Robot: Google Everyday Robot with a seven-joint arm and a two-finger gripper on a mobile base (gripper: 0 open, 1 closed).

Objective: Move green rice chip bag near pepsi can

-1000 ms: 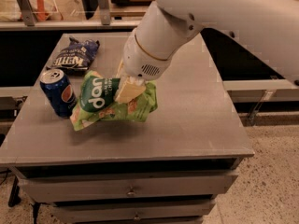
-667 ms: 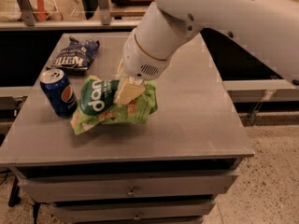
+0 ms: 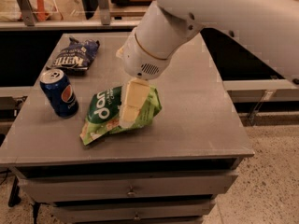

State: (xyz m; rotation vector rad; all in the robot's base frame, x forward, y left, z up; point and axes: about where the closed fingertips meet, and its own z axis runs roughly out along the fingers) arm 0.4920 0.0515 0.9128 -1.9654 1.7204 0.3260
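Observation:
The green rice chip bag (image 3: pixel 110 115) lies tilted on the grey table (image 3: pixel 196 120), its lower left corner on the tabletop. My gripper (image 3: pixel 131 104) comes down from the white arm and is open over the bag's right half. One cream finger (image 3: pixel 133 97) lies across the bag's front; the other shows partly at the wrist's left side. The pepsi can (image 3: pixel 60 92) stands upright just left of the bag, a small gap between them.
A dark blue chip bag (image 3: pixel 74 55) lies at the table's back left corner. The table has drawers (image 3: pixel 131 190) under its front edge. A shelf and dark gap run behind the table. Speckled floor (image 3: pixel 271 171) is on the right.
The bag has come down and slightly toward the table's front. The can and the dark blue bag have not moved.

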